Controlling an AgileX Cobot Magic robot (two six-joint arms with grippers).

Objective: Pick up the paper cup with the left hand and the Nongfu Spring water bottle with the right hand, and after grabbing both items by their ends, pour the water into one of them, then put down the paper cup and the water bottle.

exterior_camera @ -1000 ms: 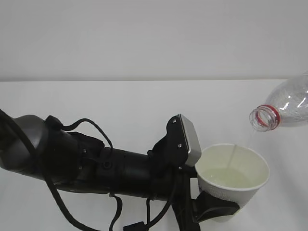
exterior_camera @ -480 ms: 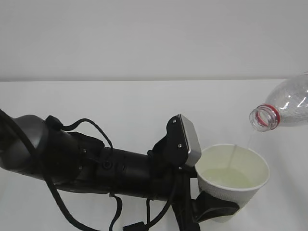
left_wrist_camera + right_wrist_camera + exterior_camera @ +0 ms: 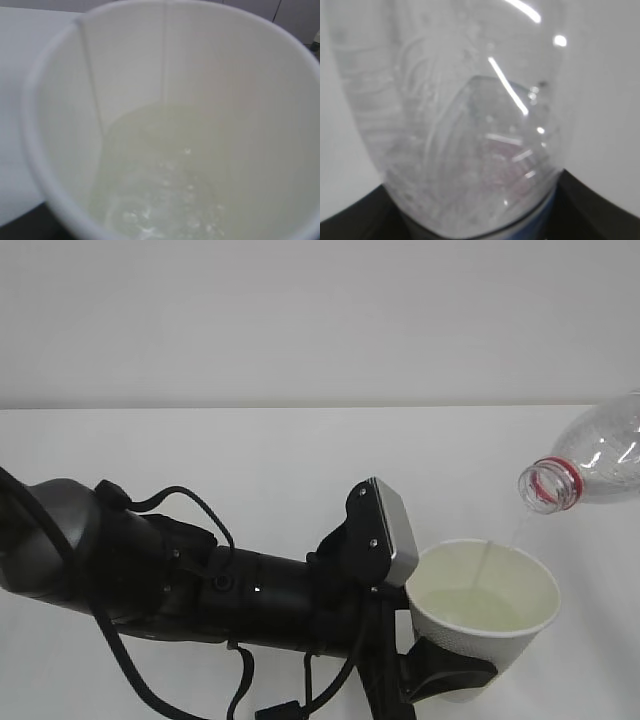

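Now, quick notes —
Left hand: black claw clamped round the paper cup near its base; cup upright, low right in the exterior view, above the white table.
Bottle: Nongfu Spring water bottle tipped, red-ringed mouth above the cup's far rim.
Water: thin stream dropping into the cup; pool at the bottom, bubbles.
Right hand: black fingers either side of the bottle's end — gripping it.
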